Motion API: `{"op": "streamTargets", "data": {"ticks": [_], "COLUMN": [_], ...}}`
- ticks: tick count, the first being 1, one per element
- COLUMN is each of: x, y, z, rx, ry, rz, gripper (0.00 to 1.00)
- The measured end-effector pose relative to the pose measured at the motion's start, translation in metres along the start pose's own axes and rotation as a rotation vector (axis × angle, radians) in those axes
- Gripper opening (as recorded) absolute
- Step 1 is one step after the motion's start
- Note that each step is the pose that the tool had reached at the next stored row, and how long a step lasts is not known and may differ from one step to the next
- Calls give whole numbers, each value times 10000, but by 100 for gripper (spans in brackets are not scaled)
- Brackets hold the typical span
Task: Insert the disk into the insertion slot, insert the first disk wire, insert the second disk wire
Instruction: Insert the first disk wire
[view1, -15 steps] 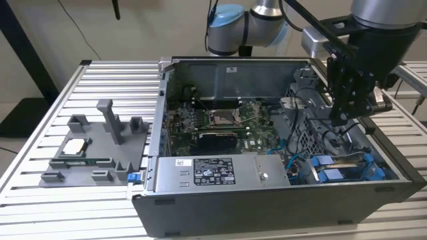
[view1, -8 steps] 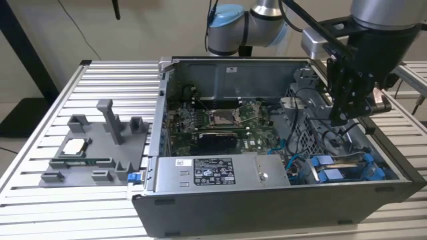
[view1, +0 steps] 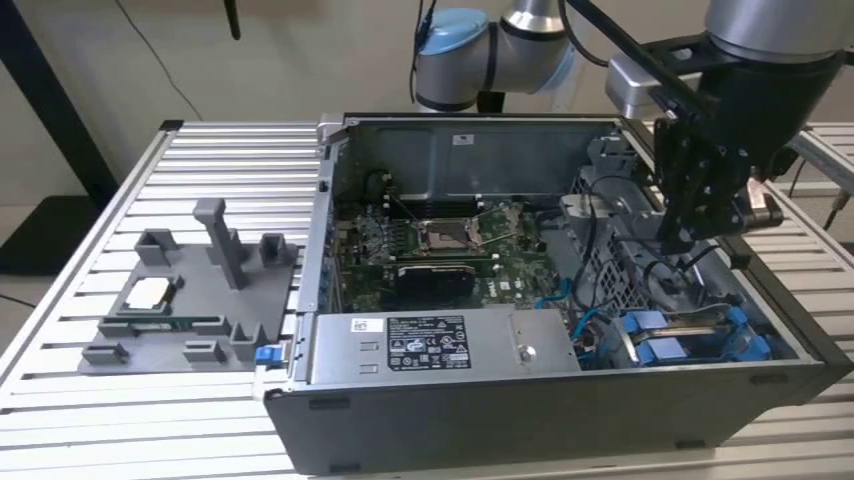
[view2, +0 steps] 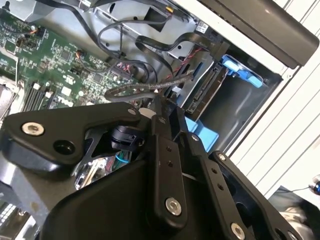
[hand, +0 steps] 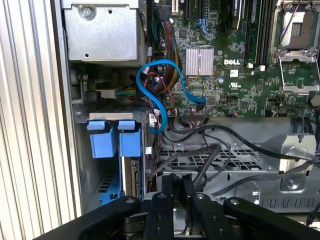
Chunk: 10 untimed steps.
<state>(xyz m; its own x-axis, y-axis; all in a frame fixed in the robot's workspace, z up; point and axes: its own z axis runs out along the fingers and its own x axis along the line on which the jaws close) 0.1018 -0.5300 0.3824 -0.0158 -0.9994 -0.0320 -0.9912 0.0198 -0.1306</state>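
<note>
Obs: end effector (view1: 687, 238), closed apparently on a grey braided wire (view2: 130, 89), hangs above the cables beside the blue-framed silver-grey disk (view1: 650, 338), which lies off to one side of it, seated in the grey metal insertion slot (hand: 90, 170).

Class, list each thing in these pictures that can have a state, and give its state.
computer case: open, side panel off.
disk: sitting in the insertion slot.
insertion slot: occupied by the disk.
pincer: low over the black cables inside the case.
blue cable: bent in a loop.
</note>
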Motion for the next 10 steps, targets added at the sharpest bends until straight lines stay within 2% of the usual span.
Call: {"op": "streamTargets", "data": {"ticks": [3,6,10], "x": [25,84,172], "y": [-54,-100,-155], "z": [11,29,59], "rx": [-349,-556,-788], "ry": [23,26,31], "rz": [8,13,21], "gripper": [20,20,20]}}
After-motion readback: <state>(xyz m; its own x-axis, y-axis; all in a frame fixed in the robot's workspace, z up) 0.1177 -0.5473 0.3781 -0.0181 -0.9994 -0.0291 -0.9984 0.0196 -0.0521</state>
